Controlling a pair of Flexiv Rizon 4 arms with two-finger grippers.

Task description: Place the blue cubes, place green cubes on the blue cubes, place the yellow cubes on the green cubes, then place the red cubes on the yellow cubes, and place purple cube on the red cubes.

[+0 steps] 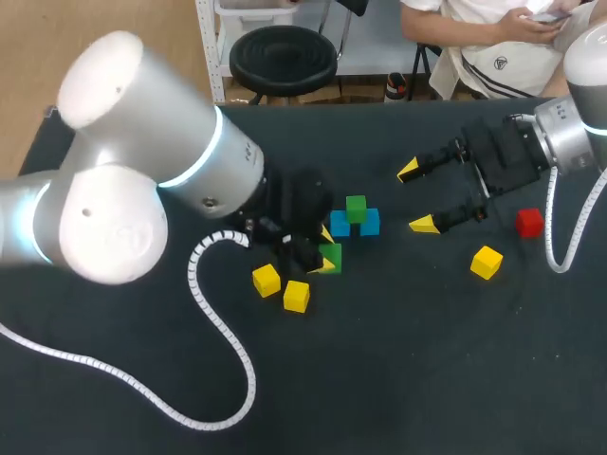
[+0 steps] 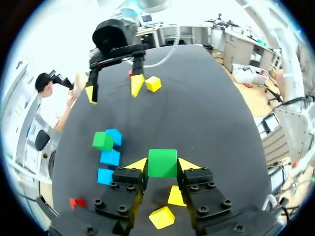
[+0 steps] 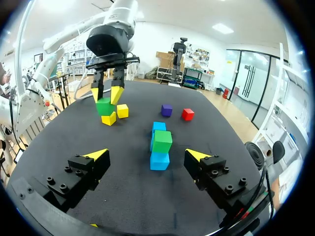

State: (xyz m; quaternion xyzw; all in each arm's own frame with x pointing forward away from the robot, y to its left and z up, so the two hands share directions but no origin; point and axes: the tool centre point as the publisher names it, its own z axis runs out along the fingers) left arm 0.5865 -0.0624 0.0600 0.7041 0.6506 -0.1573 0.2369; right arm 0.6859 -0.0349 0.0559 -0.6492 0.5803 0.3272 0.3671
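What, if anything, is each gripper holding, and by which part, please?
The left gripper holds a green cube by two opposite side faces; the right gripper holds nothing.

In the head view you have even light from above: the dark table (image 1: 427, 379) shows no glare, and the yellow cubes (image 1: 296, 296) throw only faint, soft shadows. The left arm (image 1: 123, 161), upper left of the frame, is nearly washed out. In the left wrist view the room past the table burns white, while the green cube (image 2: 162, 162) in the left gripper (image 2: 163, 166) reads crisp. In the right wrist view ceiling lights (image 3: 224, 28) glare, and lines bow toward the rim.
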